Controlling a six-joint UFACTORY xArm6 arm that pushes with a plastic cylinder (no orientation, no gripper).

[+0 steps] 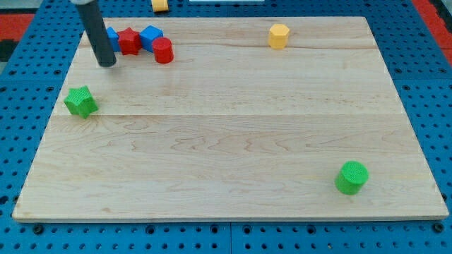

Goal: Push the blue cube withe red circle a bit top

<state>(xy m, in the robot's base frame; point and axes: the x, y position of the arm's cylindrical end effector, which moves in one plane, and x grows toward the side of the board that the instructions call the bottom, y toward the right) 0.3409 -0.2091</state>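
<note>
No claw was fitted; my tip [107,63] rested near the worktop's [226,141] top-left corner, holding nothing. The blue cube [150,36] touched the red cylinder [163,51] there. Both were judged light, rigid, slide-prone; contact belonged on their lower faces.

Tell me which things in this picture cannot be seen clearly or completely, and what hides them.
- Small blue block, camera view: mostly hidden behind the rod, so its shape is unclear.
- Yellow block at the view's top: cut off by the picture's edge.
- Rod: its upper part leaves the picture at the top; only my tip shows, left of the red circle and blue cube.
</note>
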